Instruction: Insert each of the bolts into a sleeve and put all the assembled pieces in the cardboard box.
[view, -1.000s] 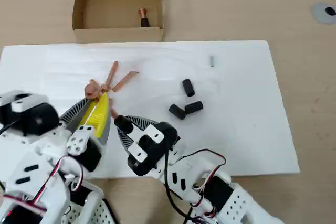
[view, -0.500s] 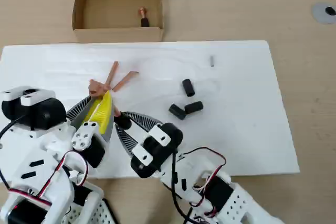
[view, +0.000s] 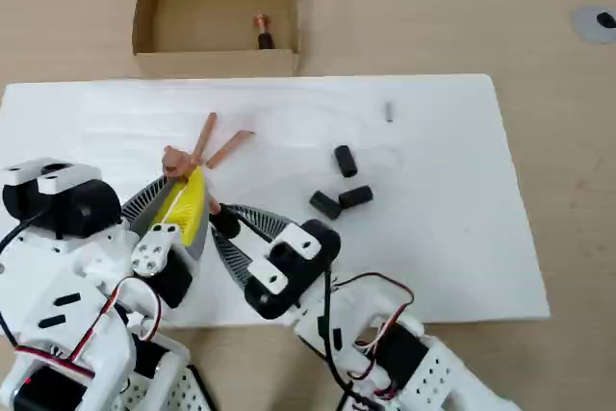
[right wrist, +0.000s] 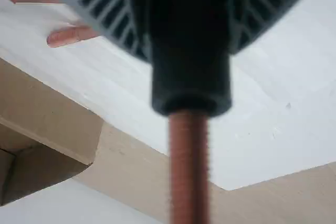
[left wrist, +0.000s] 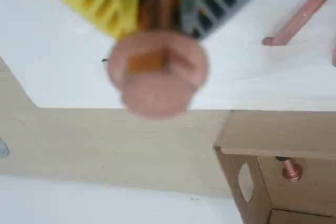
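My left gripper [view: 181, 178], with one yellow jaw, is shut on a copper bolt [view: 174, 160]. The bolt's round head [left wrist: 157, 72] faces the left wrist camera. My right gripper [view: 229, 228] is shut on a black sleeve [view: 225, 222] just in front of the bolt's tip. In the right wrist view the copper shaft [right wrist: 189, 166] comes straight out of the sleeve [right wrist: 191, 45]. Two loose bolts [view: 204, 136] [view: 231, 149] lie just beyond the grippers. Three loose sleeves [view: 345, 161] [view: 325, 204] [view: 355, 196] lie to the right. One assembled piece [view: 262, 32] lies in the cardboard box [view: 144, 16].
A white sheet [view: 443, 218] covers the wooden table, and the box stands past its far edge. A small grey piece [view: 389, 113] lies on the far right part of the sheet. A grey disc [view: 594, 22] sits on the table at the far right.
Both arms have shifted a little, bringing the right gripper's sleeve closer against the tip of the bolt in the left gripper. The loose bolts and sleeves have not moved.
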You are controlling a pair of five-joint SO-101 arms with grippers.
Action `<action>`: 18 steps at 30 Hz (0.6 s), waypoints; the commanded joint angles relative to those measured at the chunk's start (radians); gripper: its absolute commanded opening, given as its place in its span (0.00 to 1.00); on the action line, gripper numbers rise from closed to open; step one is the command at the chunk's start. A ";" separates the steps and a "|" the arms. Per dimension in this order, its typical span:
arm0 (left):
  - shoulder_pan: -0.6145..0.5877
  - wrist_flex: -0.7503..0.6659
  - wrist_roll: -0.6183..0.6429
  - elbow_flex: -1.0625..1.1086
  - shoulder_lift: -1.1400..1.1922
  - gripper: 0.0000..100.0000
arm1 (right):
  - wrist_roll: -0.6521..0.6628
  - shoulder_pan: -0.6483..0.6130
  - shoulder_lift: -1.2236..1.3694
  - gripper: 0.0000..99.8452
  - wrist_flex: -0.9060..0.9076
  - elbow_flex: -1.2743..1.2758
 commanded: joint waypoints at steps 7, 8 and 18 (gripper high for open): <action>0.094 -0.021 -0.029 0.021 0.005 0.01 | -0.011 0.021 -0.180 0.01 -0.029 -0.004; 0.103 -0.021 -0.029 0.029 0.005 0.01 | -0.011 0.021 -0.180 0.01 -0.029 -0.004; 0.110 0.008 -0.095 0.034 0.005 0.01 | -0.008 0.021 -0.180 0.01 -0.029 -0.007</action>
